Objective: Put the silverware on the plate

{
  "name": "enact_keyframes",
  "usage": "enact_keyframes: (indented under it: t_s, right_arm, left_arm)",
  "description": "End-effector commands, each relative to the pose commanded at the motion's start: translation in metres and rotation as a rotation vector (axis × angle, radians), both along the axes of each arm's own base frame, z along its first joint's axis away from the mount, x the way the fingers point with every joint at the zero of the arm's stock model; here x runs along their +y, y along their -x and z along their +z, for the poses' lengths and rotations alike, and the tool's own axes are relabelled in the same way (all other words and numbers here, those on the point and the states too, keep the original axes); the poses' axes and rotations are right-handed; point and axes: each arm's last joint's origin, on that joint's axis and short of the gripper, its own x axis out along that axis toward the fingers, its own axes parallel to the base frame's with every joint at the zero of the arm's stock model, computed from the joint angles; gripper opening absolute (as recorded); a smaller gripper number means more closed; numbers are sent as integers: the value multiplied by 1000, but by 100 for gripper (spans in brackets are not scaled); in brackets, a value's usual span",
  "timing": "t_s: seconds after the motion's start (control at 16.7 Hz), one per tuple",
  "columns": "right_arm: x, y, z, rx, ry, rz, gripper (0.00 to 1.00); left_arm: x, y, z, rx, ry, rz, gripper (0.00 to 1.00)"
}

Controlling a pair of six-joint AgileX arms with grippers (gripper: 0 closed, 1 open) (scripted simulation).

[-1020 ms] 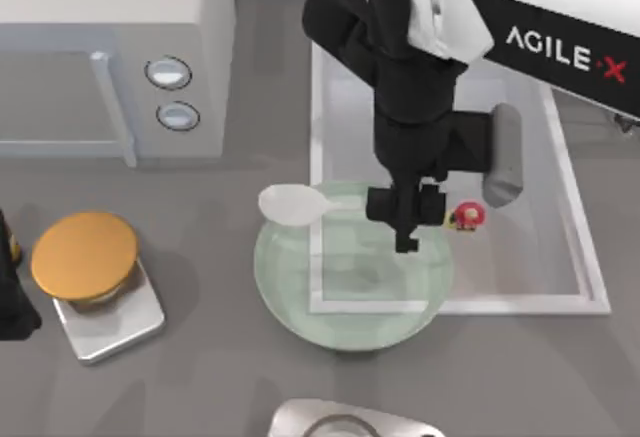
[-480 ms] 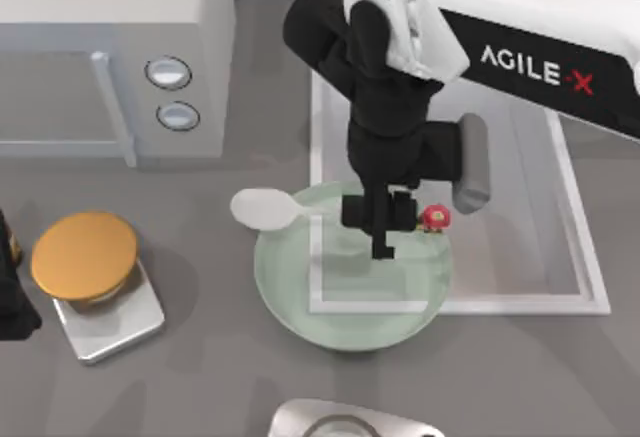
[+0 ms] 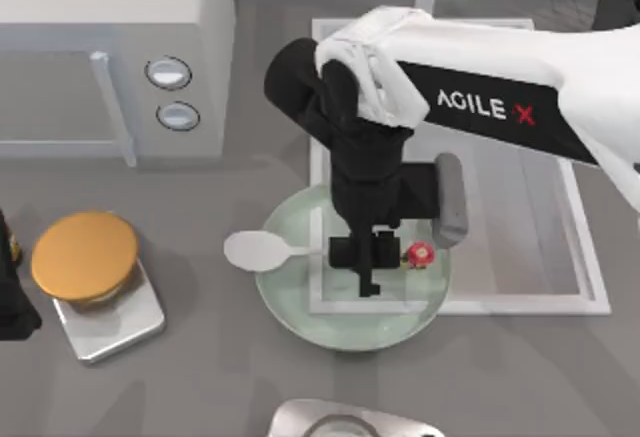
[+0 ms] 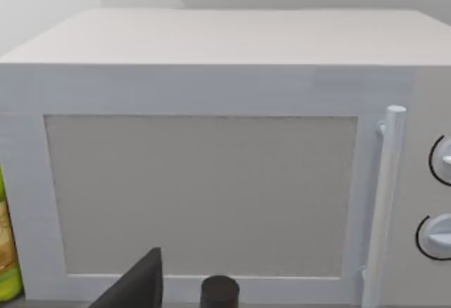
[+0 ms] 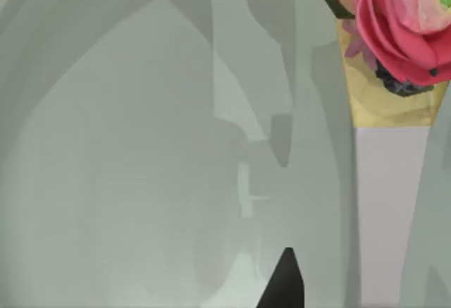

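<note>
Pinching the silverware [image 3: 300,251] mid-handle, the right end effector [image 3: 366,257] hangs over the plate [image 3: 290,302]; the spoon's bowl juts past the plate's left rim. Nearby stand a microwave [image 3: 120,47], an orange disc [image 3: 84,255] and a white tray [image 3: 560,257]. Left end effector [image 3: 10,302]: parked at the counter's [image 3: 200,357] left edge, fingers cannot be told.

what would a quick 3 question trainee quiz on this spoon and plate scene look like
1. True or false: the spoon's bowl lies fully inside the plate's rim.
2. Which arm's gripper is over the plate? A) left B) right
3. Fill in: the orange disc sits on a square steel ____.

Key:
1. False. The bowl juts past the plate's left rim, over the table.
2. B. The right gripper is over the plate, on the spoon's handle, beside the red flower. The left arm is parked at the table's left edge.
3. base
</note>
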Motion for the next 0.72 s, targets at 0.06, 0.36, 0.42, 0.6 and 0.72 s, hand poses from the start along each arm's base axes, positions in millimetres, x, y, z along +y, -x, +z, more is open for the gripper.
enact_keyframes:
  t_s: [0.06, 0.36, 0.42, 0.6, 0.72]
  right_arm:
    - [0, 0, 0, 0, 0, 0, 0]
    - [0, 0, 0, 0, 0, 0, 23]
    - [0, 0, 0, 0, 0, 0, 30]
    - [0, 0, 0, 0, 0, 0, 53]
    - [0, 0, 0, 0, 0, 0, 68]
  left_arm:
    - [0, 0, 0, 0, 0, 0, 100]
    - [0, 0, 0, 0, 0, 0, 100]
    - [0, 0, 0, 0, 0, 0, 100]
    - [0, 0, 0, 0, 0, 0, 100]
    - [0, 0, 0, 0, 0, 0, 100]
